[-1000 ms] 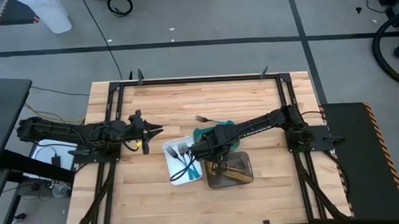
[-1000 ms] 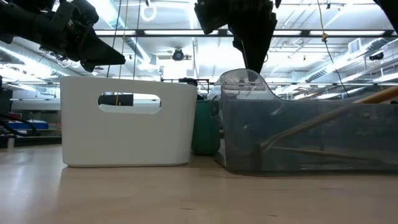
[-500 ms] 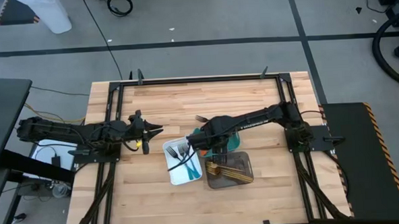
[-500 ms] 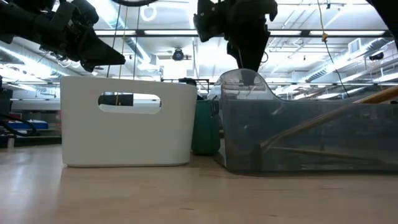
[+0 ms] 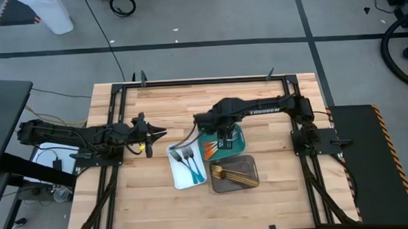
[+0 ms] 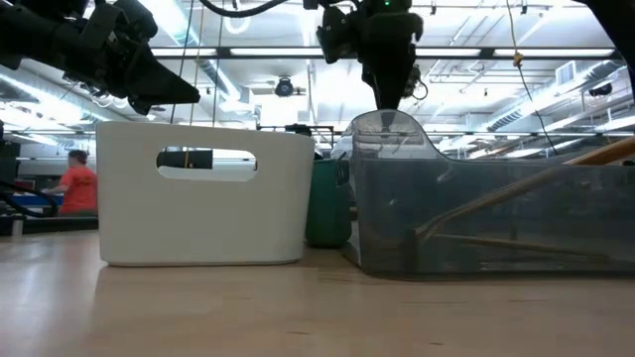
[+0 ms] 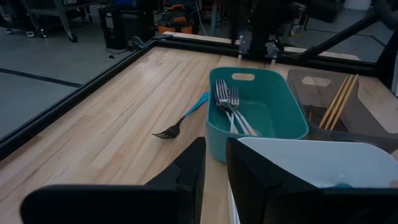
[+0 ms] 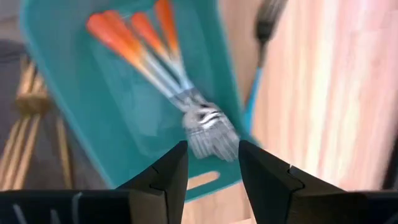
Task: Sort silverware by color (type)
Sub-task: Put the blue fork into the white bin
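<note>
Right claw (image 8: 211, 165) agape above teal tray (image 5: 237, 136) rim

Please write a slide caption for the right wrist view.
Open right end effector above orange-handled forks in teal tray.

A wooden table (image 5: 155, 103) is seen, framed by black rails. Three trays are set on it close together: a white tray (image 5: 178, 176), a teal tray (image 5: 237, 136) and a grey tray (image 5: 250, 182). A blue-handled fork (image 7: 183, 119) lies directly on the wood, just beside the teal tray.
</note>
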